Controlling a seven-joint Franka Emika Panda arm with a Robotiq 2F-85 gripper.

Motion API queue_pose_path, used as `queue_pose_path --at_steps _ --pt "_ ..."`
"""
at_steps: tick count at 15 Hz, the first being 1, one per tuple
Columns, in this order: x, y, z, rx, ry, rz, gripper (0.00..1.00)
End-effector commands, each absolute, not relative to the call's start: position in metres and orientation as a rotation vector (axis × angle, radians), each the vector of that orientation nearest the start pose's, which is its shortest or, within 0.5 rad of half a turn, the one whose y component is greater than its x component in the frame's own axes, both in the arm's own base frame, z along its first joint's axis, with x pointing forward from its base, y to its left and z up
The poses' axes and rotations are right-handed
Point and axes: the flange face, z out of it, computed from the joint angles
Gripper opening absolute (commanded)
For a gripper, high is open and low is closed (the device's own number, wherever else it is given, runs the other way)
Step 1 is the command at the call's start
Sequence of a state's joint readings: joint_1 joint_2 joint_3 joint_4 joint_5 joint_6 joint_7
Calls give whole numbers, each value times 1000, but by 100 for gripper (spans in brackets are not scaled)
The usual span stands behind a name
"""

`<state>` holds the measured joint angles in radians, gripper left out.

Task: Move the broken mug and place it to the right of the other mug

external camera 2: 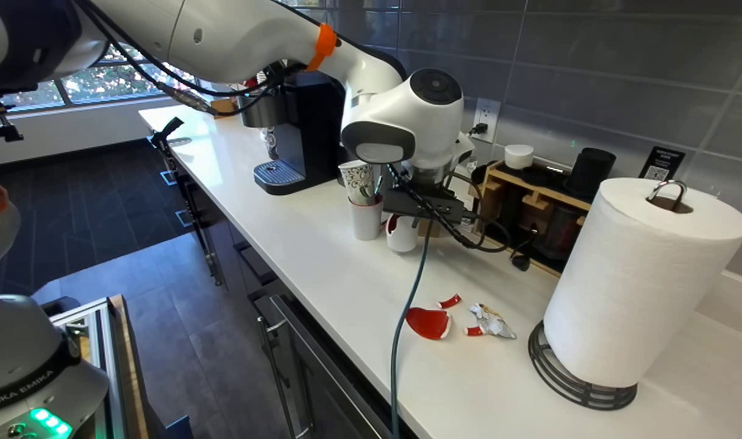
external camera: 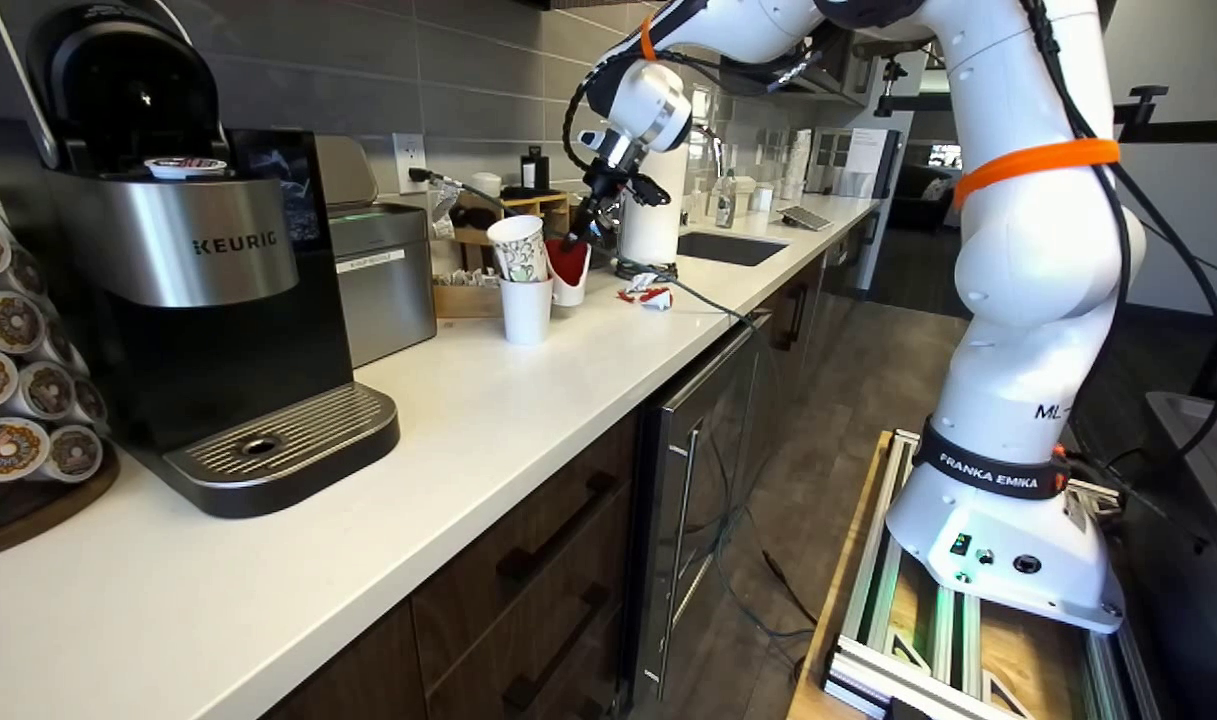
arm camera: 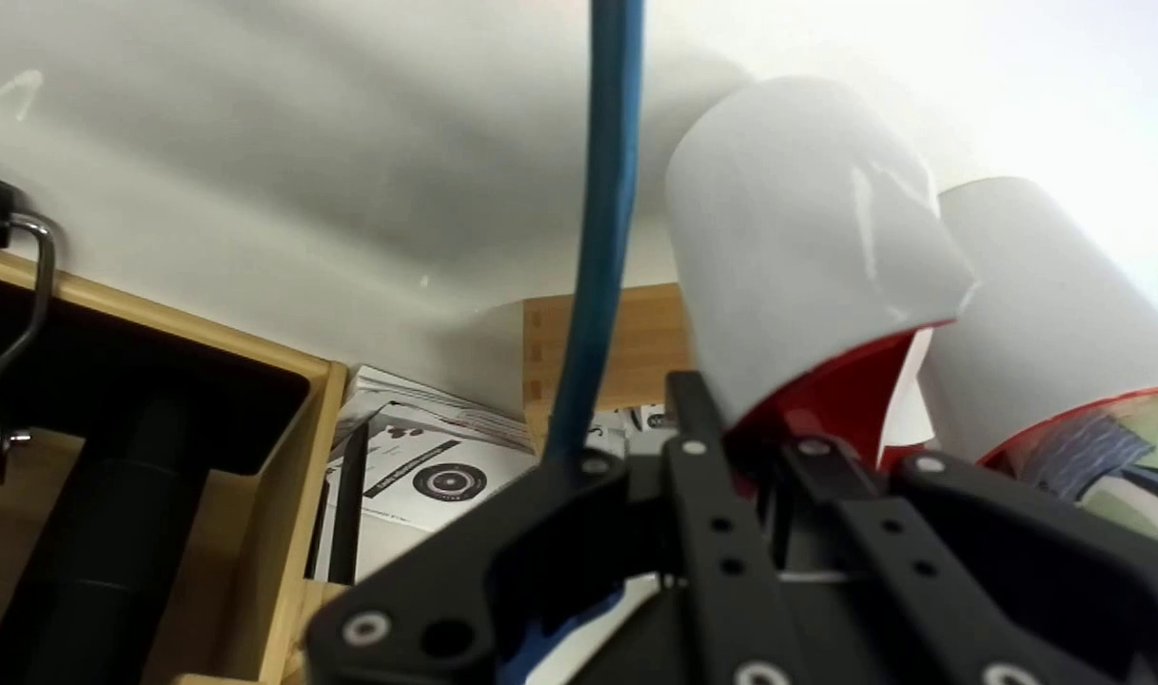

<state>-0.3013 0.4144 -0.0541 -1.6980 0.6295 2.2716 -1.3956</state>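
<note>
Nearest in an exterior view stands one paper-towel roll [external camera 2: 639,286], a matte white cylinder upright on a round black wire stand [external camera 2: 581,393]. Beyond it, on the smooth pale worktop [external camera 2: 499,396], lie three glossy red shards [external camera 2: 427,323] with whitish edges, one broad and curved, two small and narrow, one of the small ones against a single crumpled foil wrapper [external camera 2: 491,321]. A blue rubbery cable [external camera 2: 395,378] hangs just beside them. Farther along come two mugs, just beside each other. The broken mug [arm camera: 797,219], a plain white cylinder with a shiny red lining and a jagged gap in its wall, is on the right of the pair in both exterior views. The black claw [arm camera: 753,416] is clamped on its rim, one finger outside the wall and one within; whether the mug's base touches the worktop I cannot tell. The other mug [external camera 2: 366,222], white with a red lip, holds one paper cup [external camera 2: 358,183] printed with scrolls. Farthest back are one Keurig coffee maker [external camera 2: 316,131], black and brushed metal, and a glass window [external camera 2: 108,85].
</note>
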Motion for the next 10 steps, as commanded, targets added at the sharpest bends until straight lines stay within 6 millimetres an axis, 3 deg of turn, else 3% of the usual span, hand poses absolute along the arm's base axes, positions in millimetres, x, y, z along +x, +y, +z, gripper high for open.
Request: queue_pose_path --at_steps 1,10 --pt "655 -227 372 -2687 -940 -667 2" --pt "667 -233 365 -2724 -942 -623 2"
